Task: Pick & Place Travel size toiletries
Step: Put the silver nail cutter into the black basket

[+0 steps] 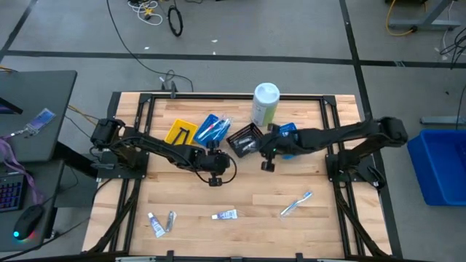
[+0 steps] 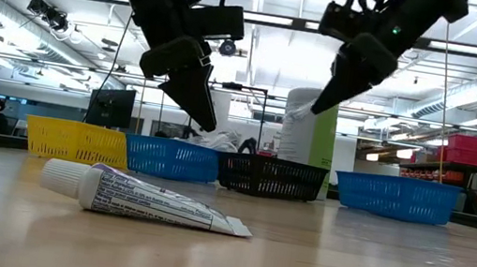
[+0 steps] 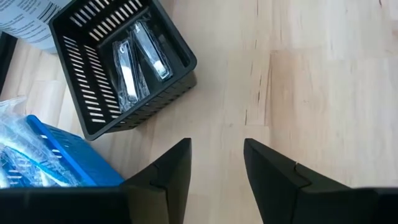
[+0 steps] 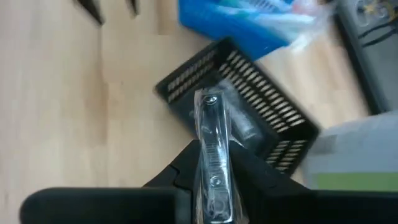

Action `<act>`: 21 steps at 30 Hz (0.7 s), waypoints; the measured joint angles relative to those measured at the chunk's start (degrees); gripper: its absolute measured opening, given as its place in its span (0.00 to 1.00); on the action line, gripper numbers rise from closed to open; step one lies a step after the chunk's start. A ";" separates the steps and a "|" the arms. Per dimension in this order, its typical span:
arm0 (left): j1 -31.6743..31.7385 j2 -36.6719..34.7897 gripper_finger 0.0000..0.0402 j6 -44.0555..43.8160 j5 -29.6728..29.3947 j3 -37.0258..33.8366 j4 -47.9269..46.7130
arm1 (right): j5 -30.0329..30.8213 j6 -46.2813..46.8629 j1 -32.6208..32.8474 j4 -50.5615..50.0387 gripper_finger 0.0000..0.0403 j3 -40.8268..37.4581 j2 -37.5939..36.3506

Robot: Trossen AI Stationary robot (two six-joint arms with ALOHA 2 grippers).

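Observation:
My right gripper (image 4: pixel 211 155) is shut on a slim clear-wrapped toiletry (image 4: pixel 210 118) and hangs above the table beside the black slotted tray (image 1: pixel 245 138). That tray (image 3: pixel 124 62) holds a few similar clear-wrapped items (image 3: pixel 140 56). My left gripper (image 3: pixel 216 146) is open over bare wood near the tray (image 1: pixel 215 169). A white toothpaste tube (image 2: pixel 143 200) lies flat near the front edge (image 1: pixel 226 215). Two small tubes (image 1: pixel 162 222) and a toothbrush (image 1: pixel 296 204) also lie on the table. My right gripper pinches the clear-wrapped toiletry between its two fingers, which lie along its length. The free end (image 4: pixel 211 106) sticks out past the fingertips toward the black tray. The item is lifted clear of the table.
A yellow tray (image 1: pixel 178 133) and a blue tray (image 1: pixel 211 129) full of wrapped items stand left of the black one. Another blue tray (image 1: pixel 287 133) and the tall white-and-green canister (image 1: pixel 265 103) stand right of it. Open wood lies toward the near edge.

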 joint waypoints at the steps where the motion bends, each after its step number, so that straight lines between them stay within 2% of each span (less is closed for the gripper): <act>1: -0.02 0.00 0.38 0.00 0.02 0.00 0.00 | -0.07 -0.04 -0.63 0.65 0.16 0.01 -0.34; 8: 0.00 0.00 0.38 0.00 0.11 0.00 0.09 | -0.86 -3.16 -7.24 2.93 0.19 0.00 3.15; 12: 0.00 0.00 0.38 -0.02 0.13 0.00 0.09 | -6.55 -5.46 -10.33 6.34 0.20 0.00 7.44; 17: 0.00 0.00 0.38 -0.02 0.14 0.00 0.66 | -7.93 -9.78 -12.04 9.45 0.20 0.00 11.75; 21: 0.00 0.00 0.38 -0.02 0.15 0.00 1.32 | -7.91 -11.86 -12.46 9.77 0.25 0.00 13.32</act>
